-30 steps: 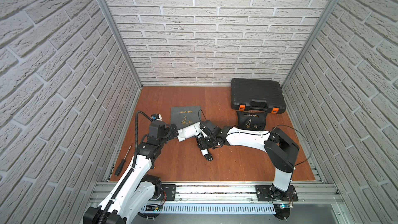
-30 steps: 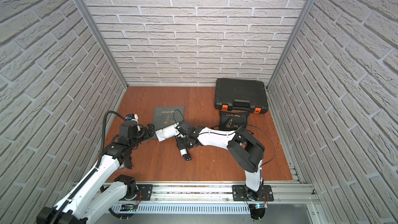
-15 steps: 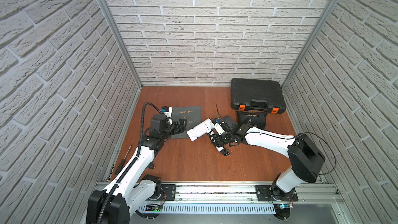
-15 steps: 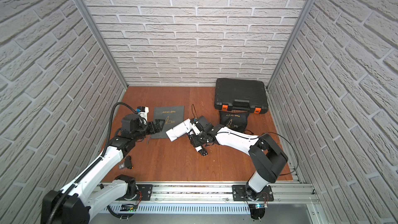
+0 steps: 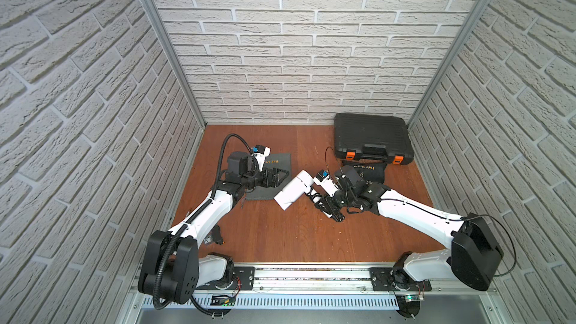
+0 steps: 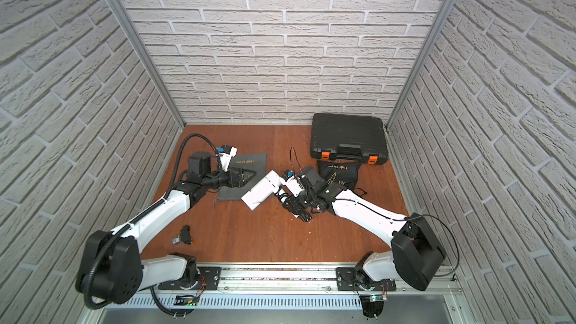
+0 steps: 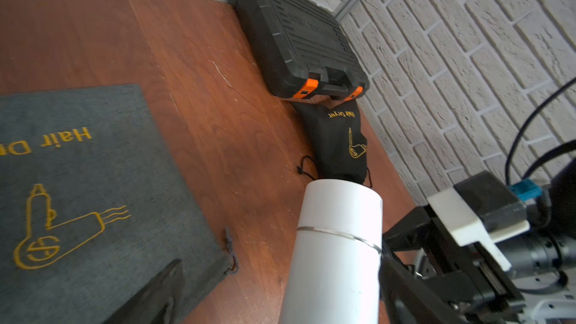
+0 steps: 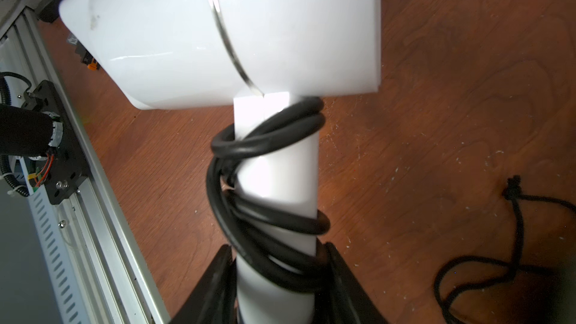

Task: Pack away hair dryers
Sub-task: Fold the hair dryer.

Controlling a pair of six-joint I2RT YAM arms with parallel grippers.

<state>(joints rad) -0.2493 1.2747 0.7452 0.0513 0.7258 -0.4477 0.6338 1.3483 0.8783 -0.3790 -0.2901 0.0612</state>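
Observation:
A white hair dryer (image 5: 293, 190) (image 6: 260, 193) hangs just right of a flat grey fabric bag (image 5: 274, 163) printed "Hair Dryer". My right gripper (image 5: 327, 205) (image 8: 277, 282) is shut on its handle, over the wound black cord (image 8: 265, 141). The white barrel (image 7: 336, 244) (image 8: 218, 32) points at my left gripper (image 5: 276, 177) (image 6: 244, 177). That gripper is open above the grey bag (image 7: 78, 197). In the left wrist view the barrel lies between its spread fingers (image 7: 156, 294), and nothing is gripped.
A shut black hard case (image 5: 371, 137) (image 6: 347, 137) with orange latches stands at the back right. A bulging black fabric bag (image 5: 366, 172) (image 7: 336, 138) lies against it, its drawstring (image 8: 514, 229) on the wood. A small black part (image 5: 215, 236) lies near the front left.
My right arm carried the white dryer to the right and a little back. My left gripper moved up over the grey bag toward the barrel and stayed open.

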